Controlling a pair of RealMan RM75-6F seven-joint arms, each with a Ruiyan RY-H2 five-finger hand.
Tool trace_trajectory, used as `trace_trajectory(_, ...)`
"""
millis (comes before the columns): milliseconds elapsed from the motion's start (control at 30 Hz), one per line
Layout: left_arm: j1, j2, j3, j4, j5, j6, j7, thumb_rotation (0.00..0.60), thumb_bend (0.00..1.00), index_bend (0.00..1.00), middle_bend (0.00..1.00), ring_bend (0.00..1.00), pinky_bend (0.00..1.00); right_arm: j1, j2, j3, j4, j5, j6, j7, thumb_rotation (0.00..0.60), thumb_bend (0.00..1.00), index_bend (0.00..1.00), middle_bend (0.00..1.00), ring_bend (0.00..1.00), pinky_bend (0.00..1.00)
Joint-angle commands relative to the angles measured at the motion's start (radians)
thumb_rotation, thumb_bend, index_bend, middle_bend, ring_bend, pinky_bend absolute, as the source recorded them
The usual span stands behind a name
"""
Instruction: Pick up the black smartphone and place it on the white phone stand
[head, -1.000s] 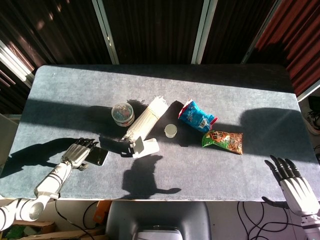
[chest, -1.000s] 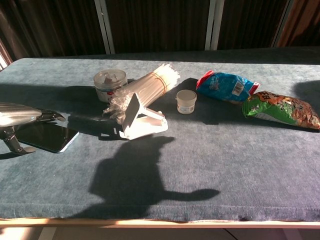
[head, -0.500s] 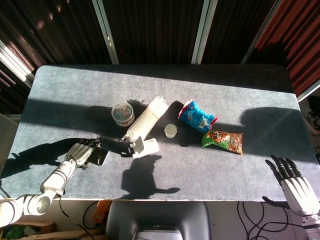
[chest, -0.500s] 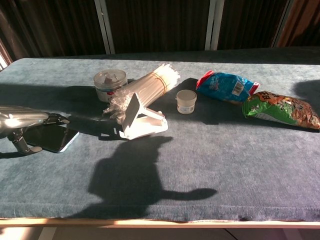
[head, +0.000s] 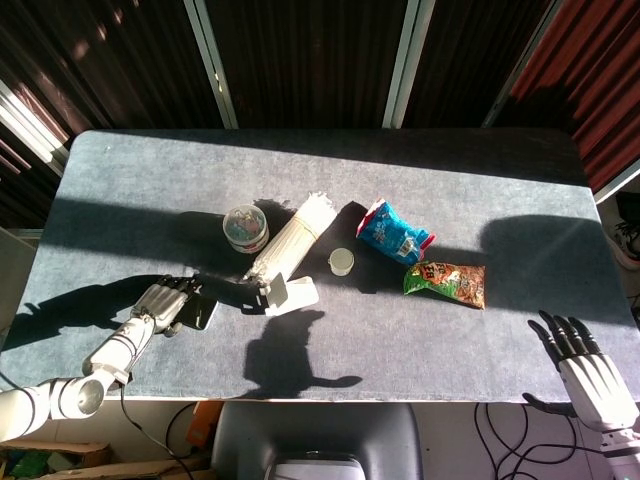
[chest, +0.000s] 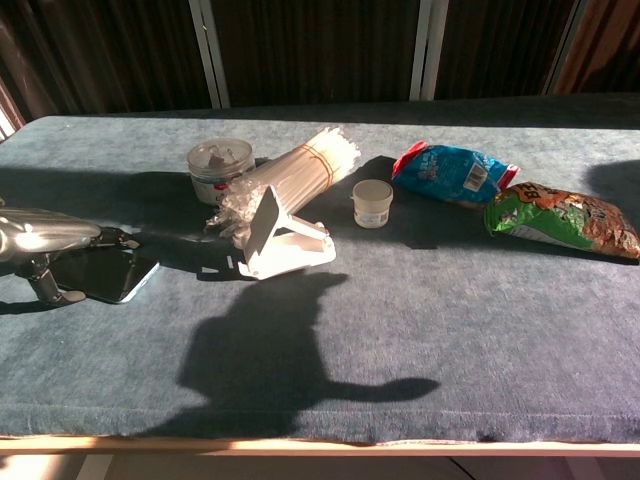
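The black smartphone (head: 203, 314) (chest: 105, 276) lies flat near the table's front left edge. My left hand (head: 160, 305) (chest: 50, 235) covers its left part. The fingers reach over the far edge and the thumb presses the near edge, so the hand grips it. The white phone stand (head: 292, 294) (chest: 280, 240) stands a short way to the right of the phone, with nothing on it. My right hand (head: 585, 365) shows only in the head view. It hangs off the table's front right corner with its fingers spread and nothing in it.
Behind the stand lie a bundle of straws (head: 292, 240) (chest: 295, 175) and a clear jar (head: 245, 228) (chest: 219, 165). Further right are a small white cup (head: 341, 262) (chest: 372, 203), a blue snack bag (head: 393, 233) (chest: 450, 170) and a green snack bag (head: 446, 280) (chest: 560, 218).
My left hand has slid further over the phone and its fingers and thumb have closed on its edges. The right hand has barely moved.
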Motion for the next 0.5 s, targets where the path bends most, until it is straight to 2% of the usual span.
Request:
trace_trajectory(33,-0.029,0.014,0.029,-0.021,-0.034,-0.007,0.012,0.6,0.34,0.47,0.7,0.25,0.0,0.0,0.0,0.0,0.0,0.0,-0.001,-0.001,0.6,0.11,0.0,0.0,0.0,0.0)
trace_trajectory(233,-0.048,0.058,0.089,-0.096,-0.071,0.041,0.029,0.6,0.35,0.6,0.88,0.4,0.0,0.0,0.0,0.0,0.0,-0.001,0.002,0.001,0.6,0.11,0.0,0.0,0.0,0.0)
trace_trajectory(367,-0.052,0.083,0.12,-0.14,-0.08,0.054,0.032,0.6,0.35,0.66,0.94,0.46,0.0,0.001,-0.002,-0.002,-0.001,-0.003,-0.001,-0.006,0.6,0.11,0.0,0.0,0.0,0.0)
trace_trajectory(500,-0.055,0.095,0.126,-0.154,-0.066,0.051,0.015,0.6,0.35,0.72,0.99,0.52,0.0,0.0,-0.004,-0.003,-0.004,-0.005,0.001,-0.011,0.6,0.11,0.0,0.0,0.0,0.0)
